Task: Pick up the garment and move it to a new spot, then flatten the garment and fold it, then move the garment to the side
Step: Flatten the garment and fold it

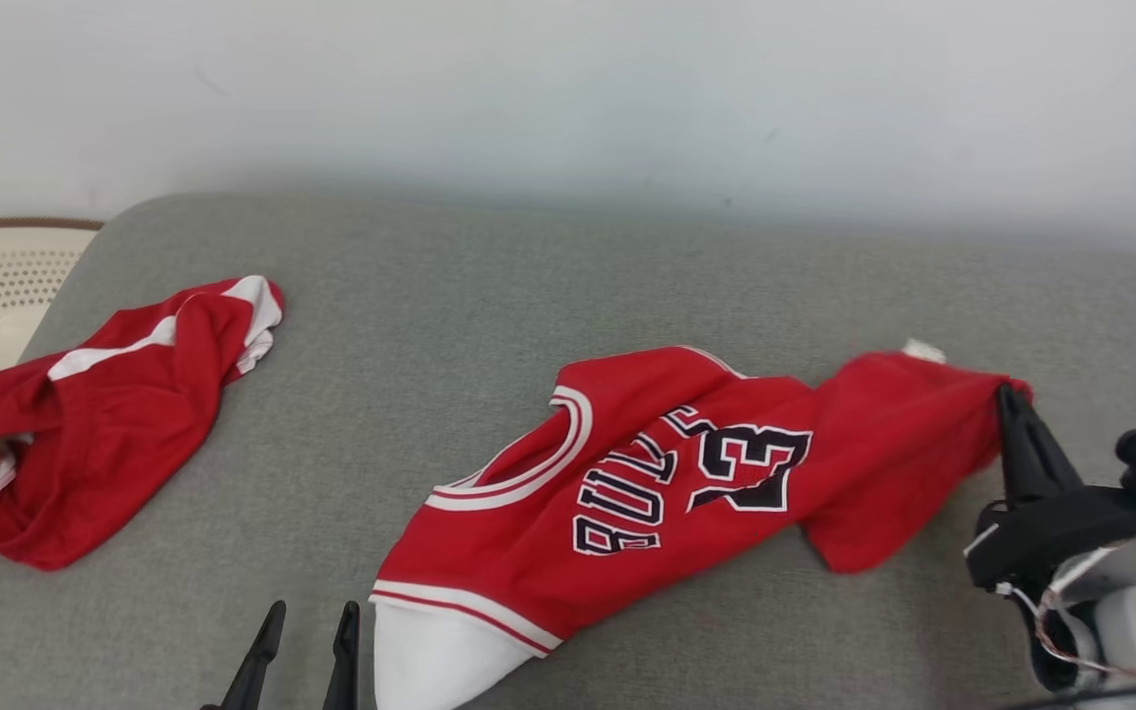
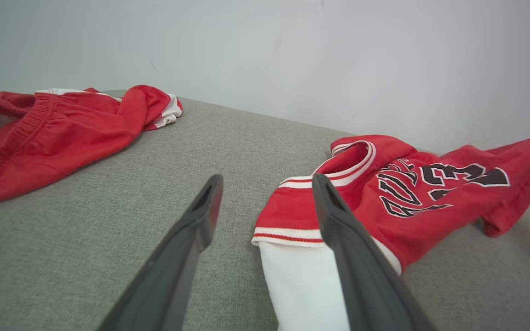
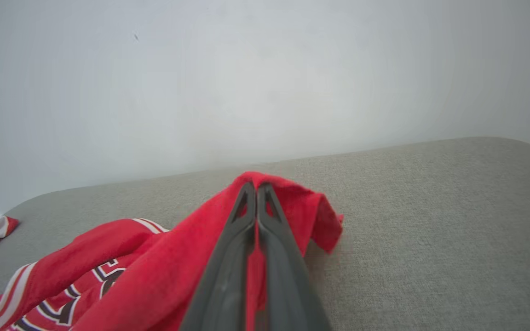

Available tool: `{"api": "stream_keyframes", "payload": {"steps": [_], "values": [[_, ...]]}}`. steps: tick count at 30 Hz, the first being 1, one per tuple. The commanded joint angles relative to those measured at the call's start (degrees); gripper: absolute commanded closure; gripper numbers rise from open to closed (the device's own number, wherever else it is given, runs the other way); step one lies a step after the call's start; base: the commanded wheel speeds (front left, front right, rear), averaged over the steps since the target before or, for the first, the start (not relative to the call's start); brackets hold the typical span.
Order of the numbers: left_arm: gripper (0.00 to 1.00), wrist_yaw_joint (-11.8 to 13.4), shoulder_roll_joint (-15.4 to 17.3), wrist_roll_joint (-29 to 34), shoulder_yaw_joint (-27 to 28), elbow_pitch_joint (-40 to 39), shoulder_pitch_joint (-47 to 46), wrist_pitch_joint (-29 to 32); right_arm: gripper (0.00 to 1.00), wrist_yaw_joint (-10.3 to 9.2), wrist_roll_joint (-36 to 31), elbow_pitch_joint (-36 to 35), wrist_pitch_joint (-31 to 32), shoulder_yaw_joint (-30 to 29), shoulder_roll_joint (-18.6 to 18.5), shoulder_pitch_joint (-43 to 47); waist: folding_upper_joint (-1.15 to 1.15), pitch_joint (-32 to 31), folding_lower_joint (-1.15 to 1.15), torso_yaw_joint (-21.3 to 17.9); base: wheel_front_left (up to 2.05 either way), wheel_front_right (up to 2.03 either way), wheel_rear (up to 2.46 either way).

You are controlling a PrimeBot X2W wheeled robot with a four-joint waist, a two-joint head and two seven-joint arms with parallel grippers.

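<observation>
Right wrist view: right gripper [image 3: 256,187] pinches the jersey's [image 3: 154,276] right end for lifting off the cushion [image 3: 430,230]; left gripper [image 1: 315,613] gapes empty.

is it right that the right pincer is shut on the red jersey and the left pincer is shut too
Not quite. The left pincer is open, fingers apart, as the left wrist view shows. The right pincer is indeed shut on the red jersey.
</observation>
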Motion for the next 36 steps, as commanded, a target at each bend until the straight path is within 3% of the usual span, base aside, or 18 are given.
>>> {"api": "stream_keyframes", "payload": {"steps": [1,7,13,24,36], "values": [[0.0,0.2,0.0,-0.3,0.0,0.1,1.1,-0.3,1.0,-0.04,0.4,-3.7,1.8,-0.4,-0.7,2.1,0.0,-0.9,0.01,-1.4,0.0,0.0,0.0],[0.0,0.4,0.0,-0.6,-0.4,0.3,0.8,-0.3,1.0,-0.04,-1.2,-25.0,13.1,-5.1,0.0,9.7,0.0,-0.8,0.01,-2.0,0.0,0.0,0.0],[0.0,0.3,0.0,-1.0,-1.1,0.8,-0.2,-0.3,1.0,-0.04,-2.0,-30.9,18.9,-7.6,1.7,12.2,0.0,-0.2,0.01,-1.1,0.0,0.0,0.0],[0.0,0.0,0.0,-1.4,-1.8,1.9,-1.3,-0.3,1.0,-0.03,-2.6,-17.8,16.9,-4.1,0.2,0.8,0.0,0.9,0.01,1.4,0.0,0.0,0.0],[0.0,-0.4,0.0,-1.9,-3.5,3.3,-4.0,-0.3,1.0,-0.03,-7.3,10.3,10.8,4.4,-2.8,-18.1,0.0,4.3,0.01,5.9,0.0,0.0,0.0]]}}
